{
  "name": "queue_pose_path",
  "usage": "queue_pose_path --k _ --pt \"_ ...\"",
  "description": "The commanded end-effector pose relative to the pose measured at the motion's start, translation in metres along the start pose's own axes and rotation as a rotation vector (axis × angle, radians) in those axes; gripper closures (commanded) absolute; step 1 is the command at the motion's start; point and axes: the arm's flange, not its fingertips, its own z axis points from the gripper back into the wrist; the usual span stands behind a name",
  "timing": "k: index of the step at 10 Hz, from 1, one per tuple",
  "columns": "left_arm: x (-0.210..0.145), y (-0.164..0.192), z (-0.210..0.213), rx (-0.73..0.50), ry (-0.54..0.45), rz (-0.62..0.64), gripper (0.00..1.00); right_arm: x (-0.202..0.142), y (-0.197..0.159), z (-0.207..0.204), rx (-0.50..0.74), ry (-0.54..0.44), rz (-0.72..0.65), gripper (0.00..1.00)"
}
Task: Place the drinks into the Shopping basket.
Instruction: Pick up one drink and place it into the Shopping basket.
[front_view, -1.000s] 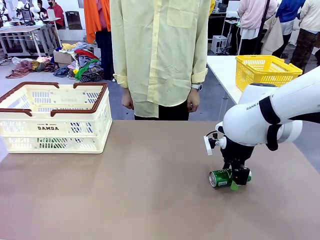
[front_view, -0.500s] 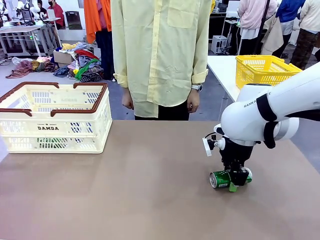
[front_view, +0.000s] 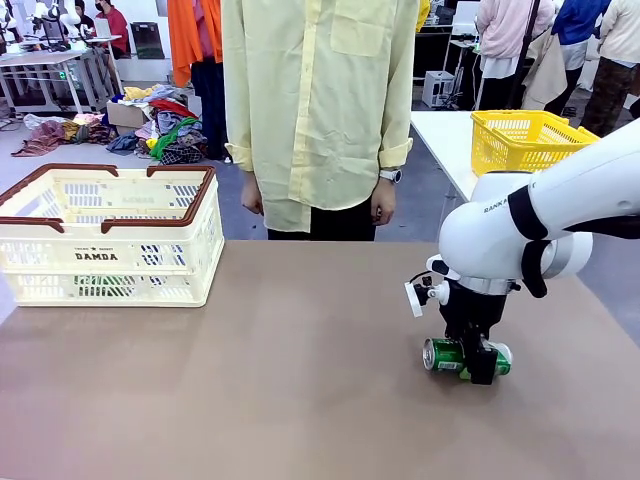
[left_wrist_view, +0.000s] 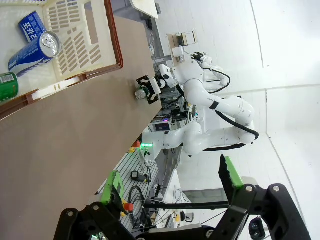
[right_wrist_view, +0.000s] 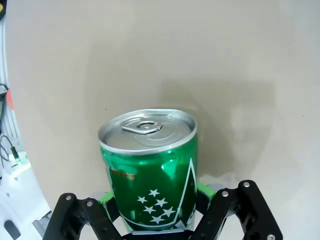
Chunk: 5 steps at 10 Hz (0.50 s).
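A green can (front_view: 445, 354) lies on its side on the brown table at the right, with my right gripper (front_view: 478, 362) shut on it from above. In the right wrist view the green can (right_wrist_view: 150, 170) with white stars sits clamped between the green pads of my right gripper (right_wrist_view: 156, 197), silver top facing the camera. The cream Shopping basket (front_view: 190, 235) with its red-brown rim stands at the far left. The left wrist view looks into the Shopping basket (left_wrist_view: 116, 45): a blue can (left_wrist_view: 30, 52) lies inside, and a green can (left_wrist_view: 7, 86) shows at the edge. My left gripper (left_wrist_view: 170, 180) is open and holds nothing.
A person in a pale yellow shirt (front_view: 320, 110) stands at the table's far side, hands down. A yellow mesh basket (front_view: 530, 140) sits on a white table at the back right. Bare tabletop (front_view: 300, 370) stretches between the crate and the can.
My right gripper's fingers have closed on the green can, which was lying between open fingers a second ago. The arm has shifted slightly. My left gripper stays open.
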Motion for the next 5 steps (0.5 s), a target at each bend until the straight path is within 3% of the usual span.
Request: queue_pose_path --k 1,3,5 --pt "-0.004 -0.001 -0.002 0.002 0.004 -0.003 0.0 0.007 0.0 0.023 0.002 0.049 -0.085 1.0" --pt "-0.004 -0.001 -0.002 0.002 0.004 -0.003 0.0 0.017 0.006 0.043 0.026 0.036 -0.172 1.0" --pt "-0.004 -0.001 -0.002 0.002 0.004 -0.003 0.0 0.04 0.014 0.089 0.098 -0.163 -0.358 1.0"
